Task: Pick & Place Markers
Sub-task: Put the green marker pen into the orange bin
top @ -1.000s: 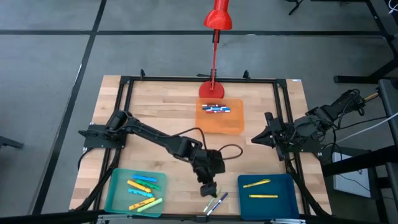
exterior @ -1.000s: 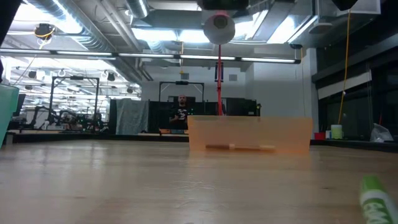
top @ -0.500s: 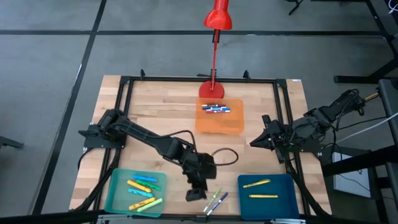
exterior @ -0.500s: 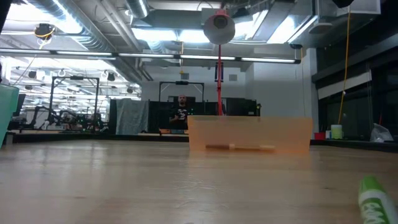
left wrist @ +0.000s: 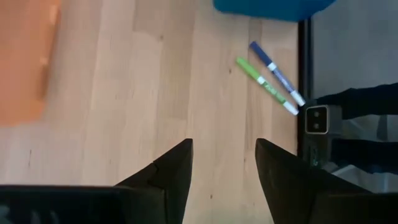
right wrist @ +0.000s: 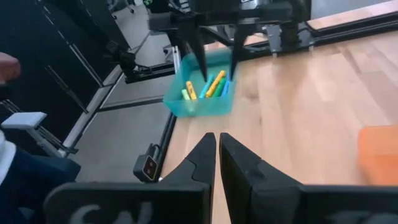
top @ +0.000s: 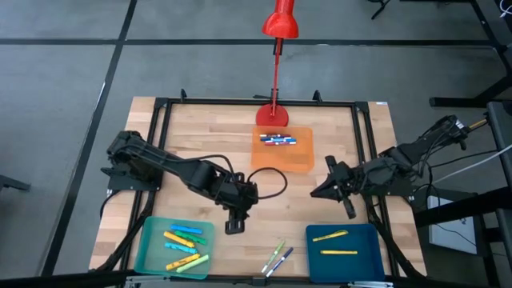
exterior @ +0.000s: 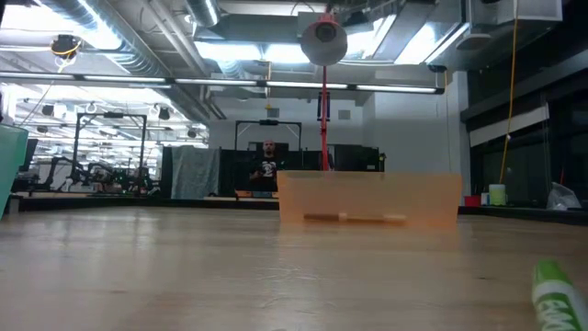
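markers: two [top: 278,258] loose on table, two in blue tray [top: 364,256].

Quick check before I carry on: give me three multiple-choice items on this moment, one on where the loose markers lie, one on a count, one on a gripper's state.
1. Where do the two loose markers lie?
A. in the orange tray
B. on the bare table near the front edge, between the teal and blue trays
C. in the left gripper

2. How many markers lie in the blue tray?
A. none
B. two
C. five

3. How are the left gripper's fingers?
A. open and empty
B. shut on a marker
C. out of view

Answers: 1 B, the high view shows a green and a blue one side by side on the wood. 2 B, two yellow ones. 3 A, its wrist view shows bare wood between spread fingers.
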You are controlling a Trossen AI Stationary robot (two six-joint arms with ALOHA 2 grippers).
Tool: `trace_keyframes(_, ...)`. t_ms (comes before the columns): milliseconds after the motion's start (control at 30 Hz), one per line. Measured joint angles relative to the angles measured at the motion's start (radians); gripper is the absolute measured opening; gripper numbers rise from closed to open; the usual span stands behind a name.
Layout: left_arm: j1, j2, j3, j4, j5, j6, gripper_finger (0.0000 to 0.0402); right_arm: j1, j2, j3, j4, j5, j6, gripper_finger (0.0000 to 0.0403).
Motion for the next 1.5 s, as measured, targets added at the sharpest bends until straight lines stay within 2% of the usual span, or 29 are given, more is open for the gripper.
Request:
trace_keyframes(333,0.003,-0.136,-0.324,0.216,0.007,-0.111,0.0169,0.034,0.102,0.0,0.123,-0.012,0.003,0.0023)
trace_keyframes(533,-0.01,-0.218,-0.427,0.262,0.004,-0.166,0.0169,0.056,0.136,0.0,0.224,-0.01,-0.003,0.0023)
trace_keyframes(633,-0.022,-0.262,-0.448,0.264,-0.037,-0.183,0.0169,0.059,0.153,0.0,0.274,-0.01,-0.004,0.0023)
trace_keyframes(900,-0.064,-0.402,-0.462,0.236,-0.231,-0.188,0.0169,0.08,0.211,0.017,0.382,-0.01,-0.043,0.0023)
trace_keyframes(1033,-0.065,-0.457,-0.462,0.198,-0.279,-0.21,0.0169,0.091,0.264,0.114,0.32,-0.01,-0.104,0.0023)
trace_keyframes(1367,-0.075,-0.514,-0.462,0.105,-0.348,-0.218,0.0169,0.093,0.434,0.406,-0.122,-0.013,-0.162,0.0023)
trace_keyframes(1500,-0.076,-0.514,-0.462,0.099,-0.358,-0.218,0.0169,0.093,0.498,0.49,-0.231,-0.013,-0.197,0.0023)
